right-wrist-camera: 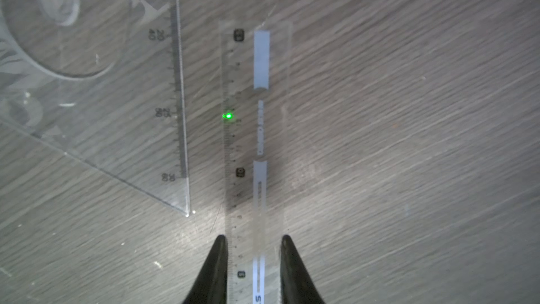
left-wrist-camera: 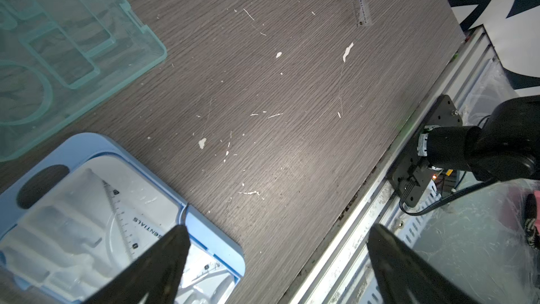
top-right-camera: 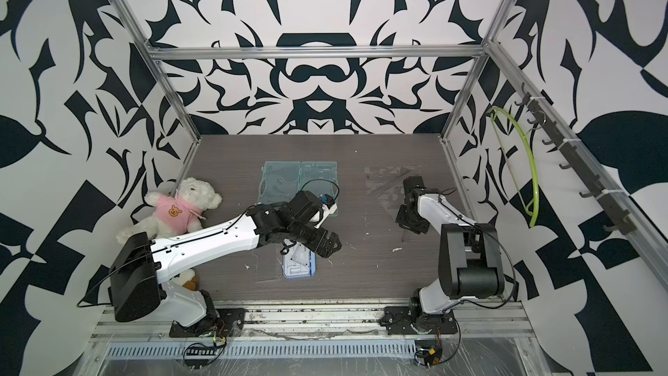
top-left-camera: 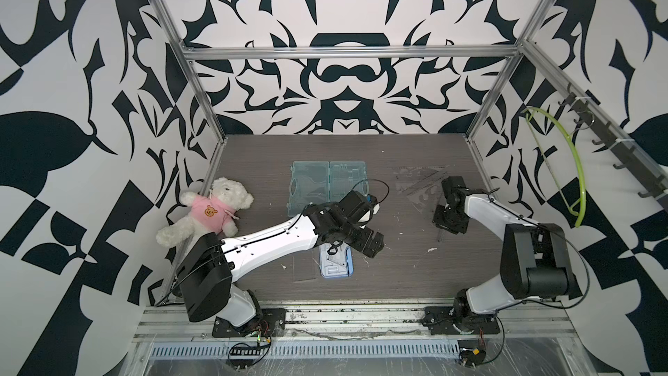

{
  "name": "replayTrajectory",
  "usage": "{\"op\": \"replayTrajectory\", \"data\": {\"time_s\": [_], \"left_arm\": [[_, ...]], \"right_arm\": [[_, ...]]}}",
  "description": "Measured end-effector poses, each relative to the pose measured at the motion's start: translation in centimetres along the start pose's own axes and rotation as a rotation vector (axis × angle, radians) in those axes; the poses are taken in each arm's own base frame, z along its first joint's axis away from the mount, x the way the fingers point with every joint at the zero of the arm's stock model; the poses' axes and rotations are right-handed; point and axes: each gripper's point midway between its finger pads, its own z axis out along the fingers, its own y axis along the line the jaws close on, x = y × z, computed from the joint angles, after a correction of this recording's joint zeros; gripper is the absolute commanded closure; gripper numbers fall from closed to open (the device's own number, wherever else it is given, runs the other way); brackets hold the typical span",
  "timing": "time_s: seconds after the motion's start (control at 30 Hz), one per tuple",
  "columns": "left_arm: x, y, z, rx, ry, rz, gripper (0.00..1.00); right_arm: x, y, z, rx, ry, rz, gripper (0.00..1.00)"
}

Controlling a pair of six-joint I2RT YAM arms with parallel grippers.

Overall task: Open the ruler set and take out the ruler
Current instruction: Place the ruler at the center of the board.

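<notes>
In the right wrist view a clear straight ruler lies low over the wooden table, and my right gripper is shut on it, one finger against each long edge. In both top views this gripper points down at the table's right side. The blue ruler set case lies at the front centre, and a scaled set square shows inside it. My left gripper hangs open above the case's far right corner, with nothing between its fingers.
A teal clear case lies open and flat behind the blue one. Clear set squares lie beside the right gripper. A teddy bear sits at the left edge. A green hanger hangs on the right wall.
</notes>
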Motion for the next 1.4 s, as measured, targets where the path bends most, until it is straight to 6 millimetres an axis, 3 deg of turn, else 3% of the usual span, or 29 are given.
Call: {"op": "replayTrajectory", "data": {"time_s": [0.47, 0.87, 0.93, 1.0, 1.13, 1.2, 1.4], "left_arm": [[-0.5, 1.8, -3.0, -0.103, -0.100, -0.040, 0.01], [-3.1, 5.9, -12.6, -0.285, -0.413, -0.120, 0.01], [-3.1, 7.4, -13.4, -0.312, -0.443, -0.180, 0.01], [-2.6, 9.5, -13.8, -0.333, -0.458, -0.268, 0.07], [-0.6, 14.2, -14.0, -0.330, -0.477, -0.531, 0.12], [0.8, 15.5, -13.7, -0.324, -0.471, -0.634, 0.12], [4.6, 15.7, -12.0, -0.324, -0.323, -0.797, 0.11]], "right_arm": [[-0.5, 0.5, 0.6, -0.028, -0.012, 0.007, 0.66], [-0.8, 0.9, 0.4, -0.051, -0.029, 0.007, 0.57], [-0.9, 1.1, -0.3, -0.075, -0.044, 0.008, 0.55], [-1.1, 1.6, -1.4, -0.118, -0.072, 0.011, 0.54], [-1.3, 3.3, -4.8, -0.244, -0.153, -0.001, 0.54], [-0.8, 4.6, -6.4, -0.296, -0.189, -0.038, 0.53], [4.0, 10.9, -9.9, -0.427, -0.211, -0.267, 0.53]]}}
